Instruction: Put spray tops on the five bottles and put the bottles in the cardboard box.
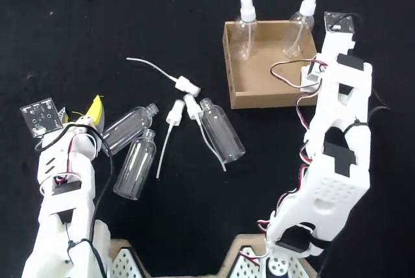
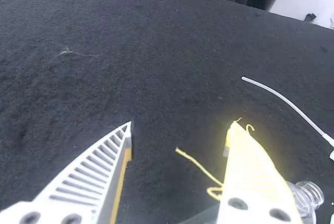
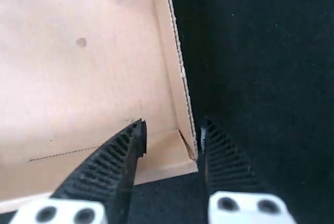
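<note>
Two sprayer-topped bottles (image 1: 247, 25) upright in box (image 1: 256, 82)

Black table (image 1: 162, 25); cardboard box (image 1: 272, 101), three bottles (image 1: 135, 163) lying flat, loose spray tops (image 1: 187, 85) between

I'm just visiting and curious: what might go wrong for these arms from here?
The right pincer sits open over the wall of the cardboard box; it could snag it, drag the box and topple the two standing bottles. The lying bottle beside the left pincer may roll when nudged.
</note>
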You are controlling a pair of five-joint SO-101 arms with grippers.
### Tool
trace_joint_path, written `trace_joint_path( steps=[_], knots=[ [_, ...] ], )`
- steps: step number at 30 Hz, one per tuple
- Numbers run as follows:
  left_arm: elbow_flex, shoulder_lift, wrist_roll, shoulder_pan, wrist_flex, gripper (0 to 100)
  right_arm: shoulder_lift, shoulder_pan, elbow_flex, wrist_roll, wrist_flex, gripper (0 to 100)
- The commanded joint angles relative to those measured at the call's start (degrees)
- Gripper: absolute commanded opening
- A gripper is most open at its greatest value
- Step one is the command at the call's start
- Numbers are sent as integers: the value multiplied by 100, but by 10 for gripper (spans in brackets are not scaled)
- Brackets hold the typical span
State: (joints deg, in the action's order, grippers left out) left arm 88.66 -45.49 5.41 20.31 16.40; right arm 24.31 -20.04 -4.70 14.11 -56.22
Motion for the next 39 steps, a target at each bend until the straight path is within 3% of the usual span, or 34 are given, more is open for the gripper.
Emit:
trace_joint_path(
  steps=[1,39],
  knots=[
    [-92,-62,-53,-57,149,278,-400,62,13,-9,44,155],
    [-101,-62,-53,-57,149,278,-444,343,-31,-18,-273,155]
  ],
)
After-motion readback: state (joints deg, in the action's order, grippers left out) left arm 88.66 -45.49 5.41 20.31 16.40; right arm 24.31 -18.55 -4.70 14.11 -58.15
